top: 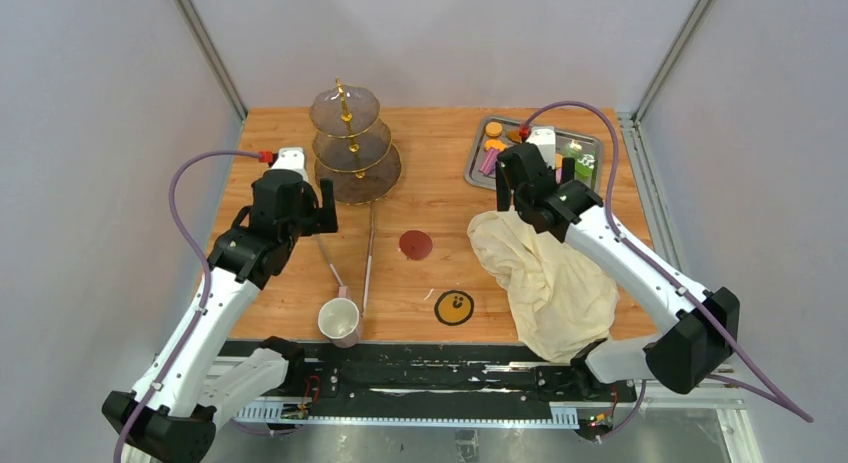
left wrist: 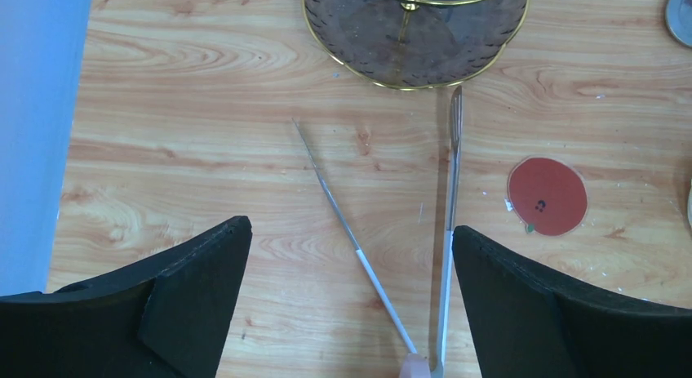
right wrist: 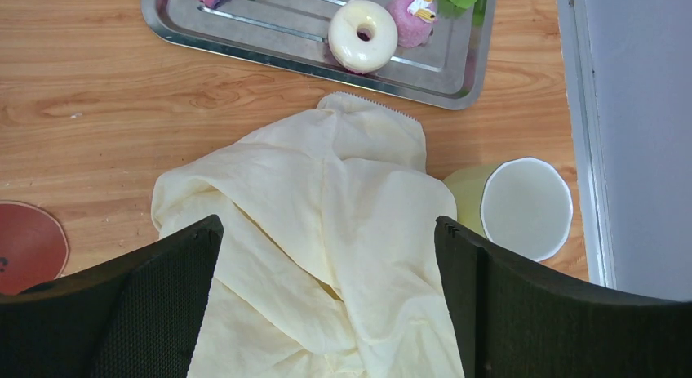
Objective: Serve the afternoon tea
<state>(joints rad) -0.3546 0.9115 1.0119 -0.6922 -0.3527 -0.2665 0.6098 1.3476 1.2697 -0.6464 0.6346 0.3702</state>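
Note:
The three-tier smoky glass stand point(top: 350, 143) with its gold stem stands at the back left, its bottom tier point(left wrist: 412, 35) bare. The steel tray point(top: 478, 163) at the back right holds small cakes, a white donut point(right wrist: 363, 35), a pink cake point(right wrist: 412, 19) and an orange macaron point(top: 494, 130). A pale pink mug point(top: 340, 320) stands at the front edge. A pale green mug point(right wrist: 522, 206) sits beside the cream cloth point(right wrist: 326, 231). My left gripper point(left wrist: 351, 227) hangs open above the table, short of the stand. My right gripper point(right wrist: 328, 223) is open over the cloth's far end.
Metal tongs point(left wrist: 450, 231) lie between the stand and the pink mug. A red apple coaster point(top: 416, 244) and a yellow face coaster point(top: 454, 307) lie mid-table. The cloth point(top: 545, 273) is bunched up at the right front.

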